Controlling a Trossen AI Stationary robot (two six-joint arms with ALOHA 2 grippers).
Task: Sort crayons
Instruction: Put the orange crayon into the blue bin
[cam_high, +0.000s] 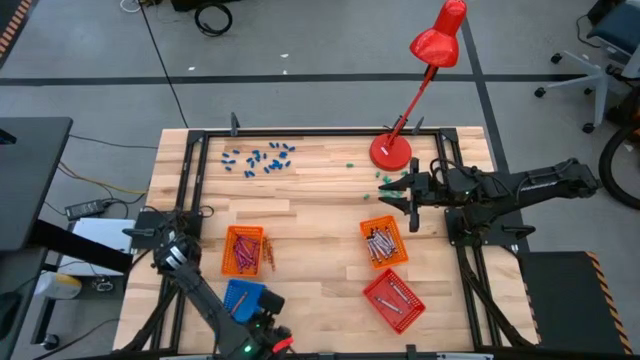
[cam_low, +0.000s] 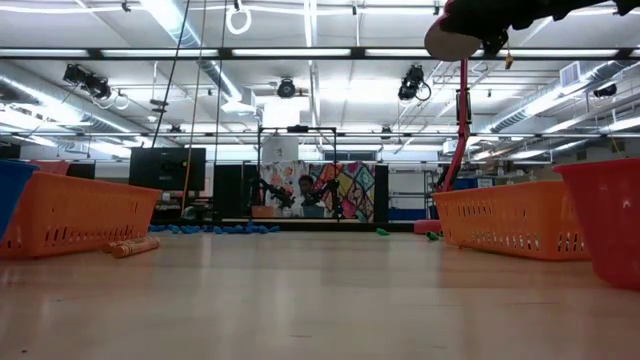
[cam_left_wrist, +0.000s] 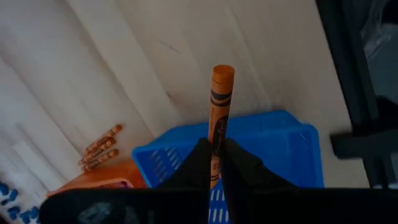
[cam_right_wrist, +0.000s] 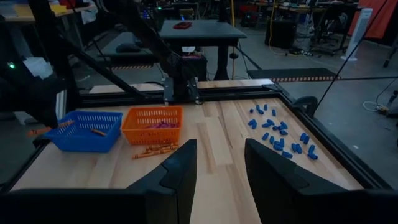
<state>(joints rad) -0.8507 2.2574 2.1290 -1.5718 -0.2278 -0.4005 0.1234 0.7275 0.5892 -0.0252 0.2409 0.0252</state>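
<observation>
- Wooden table (cam_high: 310, 185), butcher-block top inside a black frame.
- Red desk lamp (cam_high: 425, 75) standing at the far edge, base just beside the right arm.
- Four mesh baskets near the front: blue basket (cam_left_wrist: 273, 140), orange basket (cam_high: 243, 250) just beyond it, second orange basket (cam_high: 384, 242) and red basket (cam_high: 393, 298) on the right side.
- Right gripper (cam_right_wrist: 217, 162) poised above the table near the lamp base, fingers spread apart, holding nothing.
- Left gripper (cam_left_wrist: 216, 165) above the blue basket, pinched onto an orange crayon (cam_left_wrist: 219, 106).
- Loose blue pieces (cam_high: 262, 158) scattered toward the far left.
- Several orange crayons (cam_left_wrist: 99, 148) lying on the wood beside the orange basket.
</observation>
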